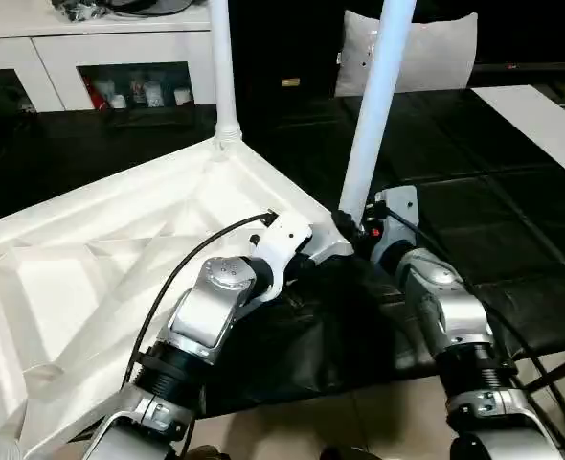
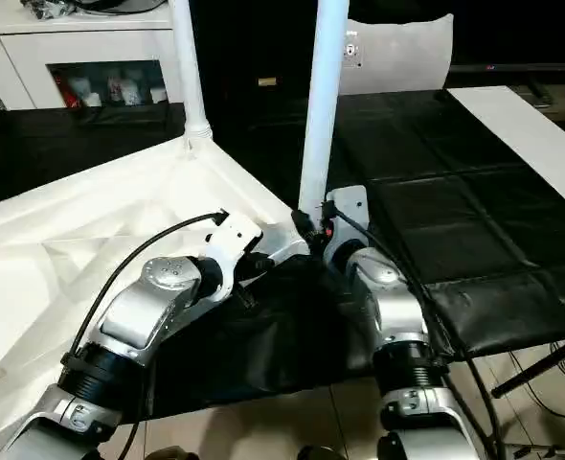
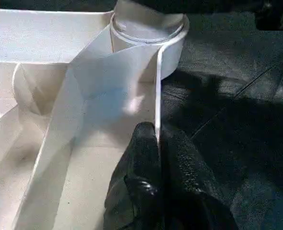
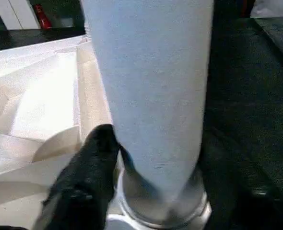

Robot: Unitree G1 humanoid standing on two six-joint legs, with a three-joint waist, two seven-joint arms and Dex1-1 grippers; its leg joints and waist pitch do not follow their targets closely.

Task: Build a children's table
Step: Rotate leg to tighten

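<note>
the table top [image 1: 101, 259] lies ribs-up on the black bench [image 1: 512, 220]. two legs stand in its corners, far leg [image 1: 222, 67] and near leg [image 1: 373, 105]. left hand [image 3: 156, 143] pinches the rim; right hand [image 4: 146, 158] clasps the near leg. other legs seem left.

White plastic table top [image 1: 91, 259] lying upside down on dark mat, ribbed underside up, diagonal ribs crossing shallow compartments, thin rim wall around edge. One corner pointing toward 12 o'clock, with white tapered leg [image 1: 221, 67] standing upright in its round socket. Second leg [image 1: 371, 105] rising from corner socket at about 3 o'clock of the top, leaning slightly toward 1 o'clock, its base seated in socket collar [image 3: 148, 28]
</note>
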